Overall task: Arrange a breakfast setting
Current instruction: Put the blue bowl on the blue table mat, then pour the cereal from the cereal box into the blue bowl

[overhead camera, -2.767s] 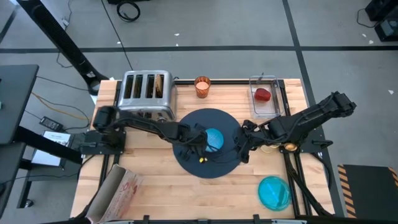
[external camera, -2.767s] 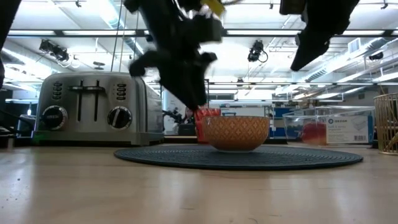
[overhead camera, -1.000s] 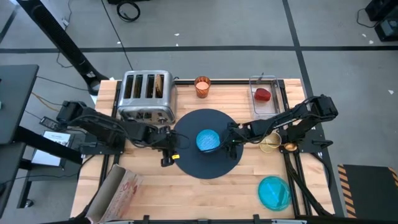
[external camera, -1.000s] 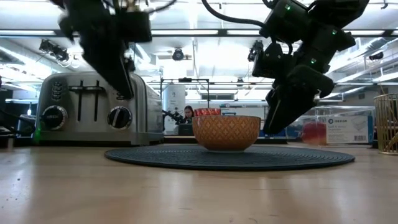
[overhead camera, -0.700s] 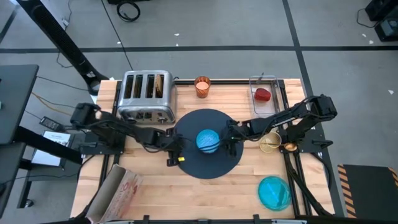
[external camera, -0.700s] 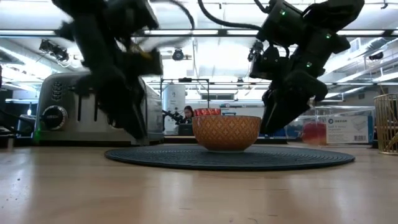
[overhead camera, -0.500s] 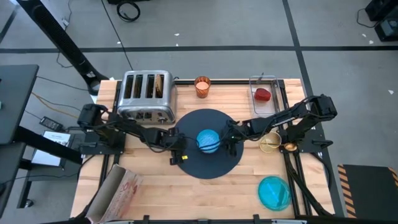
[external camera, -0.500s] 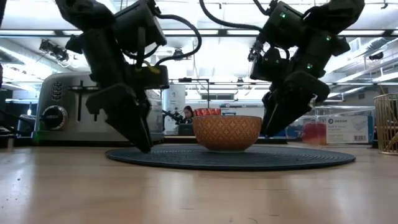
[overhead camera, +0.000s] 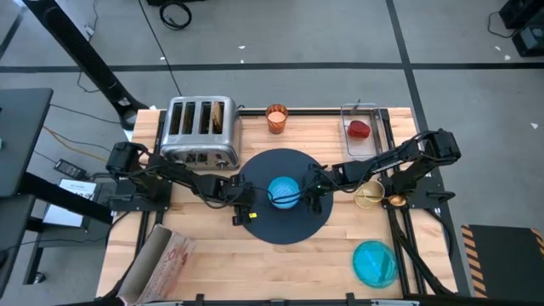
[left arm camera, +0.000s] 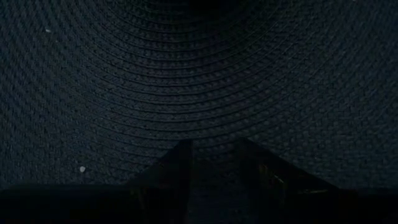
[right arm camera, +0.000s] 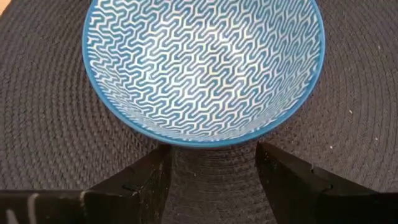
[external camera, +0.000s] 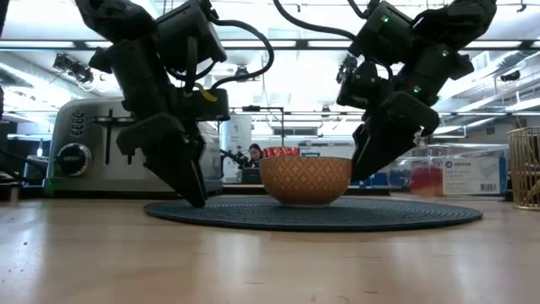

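- One bowl (overhead camera: 284,192) sits mid-mat (overhead camera: 285,223); one cup (overhead camera: 276,117) and one toaster (overhead camera: 201,129) stand along the far table edge.
- One red fruit (overhead camera: 359,129) lies in a clear box (overhead camera: 361,140); one teal plate (overhead camera: 375,263) is near the front right corner.
- Left gripper (overhead camera: 244,210) presses the mat's left edge, fingers a narrow gap apart, holding nothing.
- Right gripper (right arm camera: 210,163) is part open just beside the bowl, empty.
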Motion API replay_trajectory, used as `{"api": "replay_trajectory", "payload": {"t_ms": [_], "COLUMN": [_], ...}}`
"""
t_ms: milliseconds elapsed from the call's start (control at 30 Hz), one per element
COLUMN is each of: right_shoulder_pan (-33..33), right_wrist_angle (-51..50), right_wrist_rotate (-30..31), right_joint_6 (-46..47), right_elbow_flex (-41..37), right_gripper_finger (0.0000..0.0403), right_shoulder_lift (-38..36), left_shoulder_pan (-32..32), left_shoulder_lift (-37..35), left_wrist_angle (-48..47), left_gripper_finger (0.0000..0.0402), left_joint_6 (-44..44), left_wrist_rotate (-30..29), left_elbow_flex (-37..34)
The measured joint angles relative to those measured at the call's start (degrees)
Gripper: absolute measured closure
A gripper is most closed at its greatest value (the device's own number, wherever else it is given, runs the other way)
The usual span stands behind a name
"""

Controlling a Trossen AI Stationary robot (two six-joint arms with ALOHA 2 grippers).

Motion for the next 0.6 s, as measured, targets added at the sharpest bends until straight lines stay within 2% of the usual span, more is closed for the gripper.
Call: {"api": "replay_trajectory", "payload": {"t_ms": [133, 300, 500, 600], "right_shoulder_pan": [0.0, 0.1, 1.3, 2.9], "right_wrist_angle": [-2.6, -13.2, -19.9, -20.9], "right_wrist_rotate": [0.2, 0.3, 3.9, 7.7], "right_joint_6": [0.0, -0.9, 2.5, 7.2], "right_elbow_flex": [0.9, 5.5, 9.2, 9.2], "right_gripper_finger": [0.0167, 0.0167, 0.0167, 0.0167], "right_shoulder_lift": [-1.2, -5.3, -12.7, -15.9], "left_shoulder_pan": [0.0, 0.0, 0.0, 0.0], "left_shoulder_lift": [-0.5, -3.8, -9.6, -12.3], "left_wrist_angle": [-0.4, -4.1, -13.7, -21.2], "left_gripper_finger": [0.0269, 0.0269, 0.0269, 0.0269], "left_joint_6": [-0.1, -1.1, -3.8, -11.4], "left_wrist_rotate": [0.1, 1.3, 1.3, 2.8], "left_elbow_flex": [-0.1, 1.3, 10.4, 17.0]}}
